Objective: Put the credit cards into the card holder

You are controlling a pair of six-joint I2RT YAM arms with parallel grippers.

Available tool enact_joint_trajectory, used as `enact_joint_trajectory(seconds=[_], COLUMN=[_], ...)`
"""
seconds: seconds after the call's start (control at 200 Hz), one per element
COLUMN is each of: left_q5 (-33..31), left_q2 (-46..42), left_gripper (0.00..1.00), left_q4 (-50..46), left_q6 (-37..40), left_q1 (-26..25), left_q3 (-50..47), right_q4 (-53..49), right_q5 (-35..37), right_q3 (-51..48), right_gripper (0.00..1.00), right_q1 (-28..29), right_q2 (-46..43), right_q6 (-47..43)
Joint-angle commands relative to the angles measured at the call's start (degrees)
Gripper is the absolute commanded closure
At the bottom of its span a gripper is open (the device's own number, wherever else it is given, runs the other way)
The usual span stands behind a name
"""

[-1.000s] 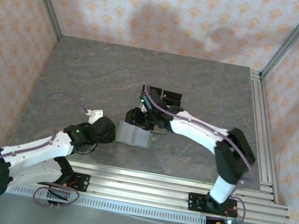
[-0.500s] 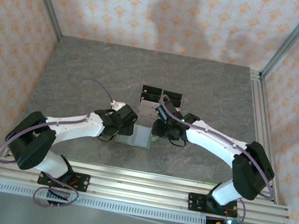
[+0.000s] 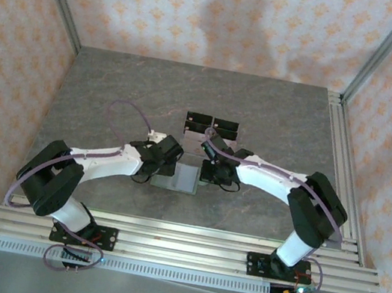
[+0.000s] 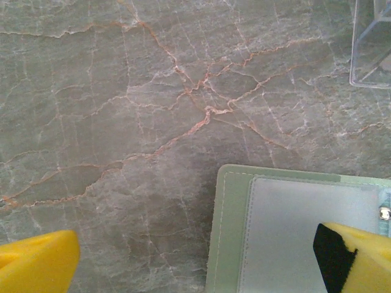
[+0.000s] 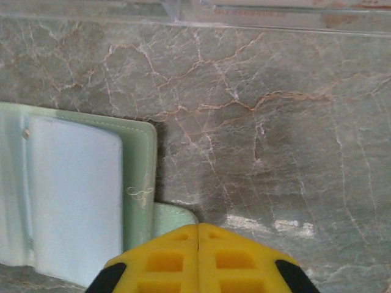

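The card holder (image 3: 179, 178) lies opened flat on the table, sage green with clear pockets inside (image 4: 305, 232). My left gripper (image 4: 195, 262) is open and straddles its left edge, with one yellow finger (image 4: 357, 256) over the pocket and the other over bare table. My right gripper (image 5: 198, 235) is shut at the wallet's right edge, its tips over the short green tab (image 5: 174, 217). Whether the tab is pinched I cannot tell. A pale pinkish strip (image 5: 293, 6) shows behind the stand's clear wall; I cannot tell whether it is one of the credit cards.
The clear four-cell stand with black tops (image 3: 211, 126) stands just behind the wallet, and its clear corner (image 4: 372, 49) is close to my left gripper. Aluminium rails (image 3: 344, 165) border the table on the right and at the front.
My left arm swung in from the near left to the wallet's left edge and opened fully. My right gripper shifted to the wallet's right edge and closed.
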Motion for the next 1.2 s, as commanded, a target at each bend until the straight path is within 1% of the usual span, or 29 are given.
enact_joint_trajectory(seconds=[0.0, 0.19, 0.32, 0.44, 0.656, 0.901, 1.196], left_q5=[-0.51, 3.61, 8.45, 10.08, 9.40, 5.52, 4.64], left_q2=[-1.36, -0.82, -0.37, 0.48, 1.80, 2.31, 3.06], left_gripper=[0.00, 0.00, 0.00, 0.00, 0.00, 0.00, 0.00], left_q4=[-0.41, 2.25, 4.61, 5.86, 5.58, 2.25, 2.73], left_q6=[1.46, 1.66, 1.15, 1.10, 0.32, -0.23, -0.97], left_q1=[0.74, 0.83, 0.59, -0.51, -1.18, -1.05, -0.22], left_q3=[-1.04, -1.38, -0.76, -0.20, -1.84, -3.63, -5.64], right_q4=[1.38, 0.88, -0.10, -0.19, -0.20, -0.03, 1.17], right_q5=[-1.10, -1.28, -0.76, -0.67, -0.52, 0.19, 0.56], right_q3=[-1.40, -2.56, -2.91, -3.27, -3.96, -5.51, -8.70], right_gripper=[1.00, 1.00, 1.00, 1.00, 1.00, 1.00, 1.00], right_q1=[-1.55, -4.31, -5.03, -5.22, -5.25, -5.32, -6.90], right_q2=[0.18, -1.75, -2.56, -2.83, -3.42, -4.25, -5.60], right_q6=[-0.16, -1.19, -1.93, -1.87, -1.49, -0.88, -0.17])
